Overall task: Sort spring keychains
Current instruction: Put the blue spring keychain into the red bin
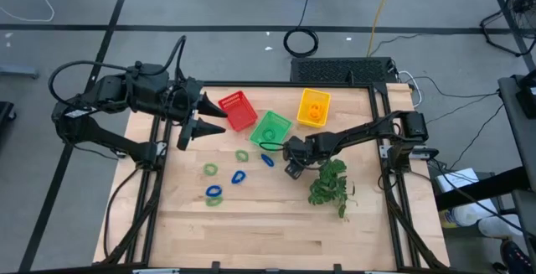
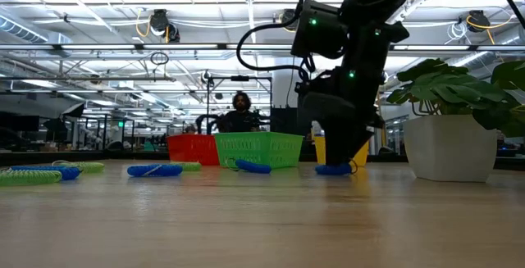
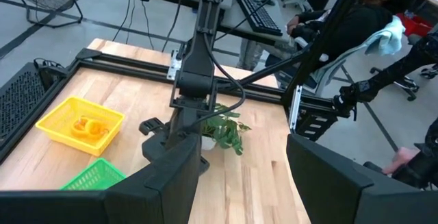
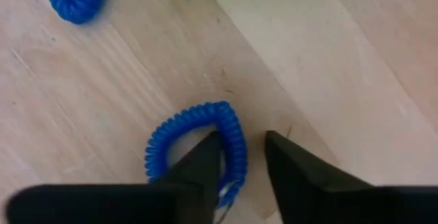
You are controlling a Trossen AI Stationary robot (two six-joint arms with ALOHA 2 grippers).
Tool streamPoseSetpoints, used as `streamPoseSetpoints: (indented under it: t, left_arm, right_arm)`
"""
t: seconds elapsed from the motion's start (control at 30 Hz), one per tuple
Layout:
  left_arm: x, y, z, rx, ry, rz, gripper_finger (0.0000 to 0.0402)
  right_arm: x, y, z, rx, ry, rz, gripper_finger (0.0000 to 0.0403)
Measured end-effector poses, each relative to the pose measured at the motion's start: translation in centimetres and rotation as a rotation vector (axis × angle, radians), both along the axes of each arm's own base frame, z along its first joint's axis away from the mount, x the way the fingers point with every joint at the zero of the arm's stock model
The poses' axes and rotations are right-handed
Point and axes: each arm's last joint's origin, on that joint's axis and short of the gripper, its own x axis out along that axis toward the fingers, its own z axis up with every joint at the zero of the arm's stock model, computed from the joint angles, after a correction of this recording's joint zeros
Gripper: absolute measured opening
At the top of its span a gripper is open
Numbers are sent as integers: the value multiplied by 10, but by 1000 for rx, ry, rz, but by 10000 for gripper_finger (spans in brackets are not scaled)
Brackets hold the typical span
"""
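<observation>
Orange keychains point(image 1: 313, 111) sat in yellow basket point(image 1: 302, 98) | blue/green ones remained on table point(image 1: 251, 224) | right gripper point(image 4: 243, 157) straddled blue keychain point(image 4: 195, 145), jaws parted | left gripper point(image 1: 215, 115) hovered, released.

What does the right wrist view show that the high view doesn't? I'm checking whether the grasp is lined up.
Only the right wrist view shows the right gripper open, one finger inside the blue keychain and the other outside its coil. Only the high view shows the red, green and yellow baskets and the waiting left gripper. Both show wooden tabletop.
</observation>
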Motion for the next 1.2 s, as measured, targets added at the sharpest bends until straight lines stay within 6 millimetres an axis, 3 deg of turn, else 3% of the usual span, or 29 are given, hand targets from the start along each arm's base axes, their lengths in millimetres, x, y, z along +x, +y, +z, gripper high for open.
streamPoseSetpoints:
  t: [0.2,0.57,0.83,1.2]
  left_arm:
    - [0,0,0,1,0,0,228]
    - [0,0,0,-2,-1,1,228]
    - [1,1,1,7,-13,26,228]
    - [1,2,3,27,-31,58,228]
  right_arm:
    - [1,0,0,-20,2,64,13]
    - [0,-2,7,-8,-14,87,3]
    - [-9,-6,48,-6,-126,101,1]
    - [-37,-6,118,-43,-365,119,0]
